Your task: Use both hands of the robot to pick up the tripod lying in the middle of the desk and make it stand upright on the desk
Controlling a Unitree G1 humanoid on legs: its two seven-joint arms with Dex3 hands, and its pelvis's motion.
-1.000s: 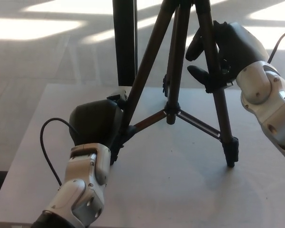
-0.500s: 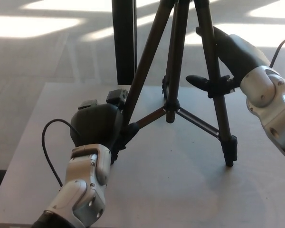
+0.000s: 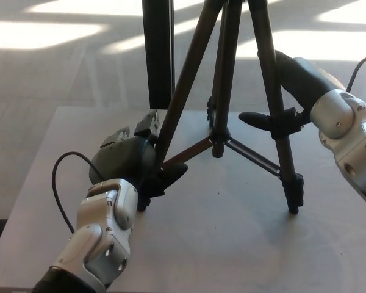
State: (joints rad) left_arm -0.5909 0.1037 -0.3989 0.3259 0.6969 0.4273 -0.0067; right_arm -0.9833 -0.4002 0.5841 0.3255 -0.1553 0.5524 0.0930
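Note:
The dark tripod (image 3: pixel 218 122) stands upright on the grey desk (image 3: pixel 232 244), its feet spread and its top out of the picture. My left hand (image 3: pixel 127 162) is low beside the tripod's left leg (image 3: pixel 178 107); its fingers are spread, with the thumb (image 3: pixel 174 171) sticking out under the leg. My right hand (image 3: pixel 293 79) is by the right leg (image 3: pixel 285 159). It is open, its thumb (image 3: pixel 253 118) in front of the leg and its fingers stretched out behind it.
A black post (image 3: pixel 158 49) rises behind the desk's far edge, close to the left leg. A black cable (image 3: pixel 58 183) loops off my left wrist. Sunlit floor lies beyond the desk.
Both hands have let go of the legs: the right hand's fingers stretched out straight, the left hand's fingers lifted and its thumb swung out. The tripod stays standing.

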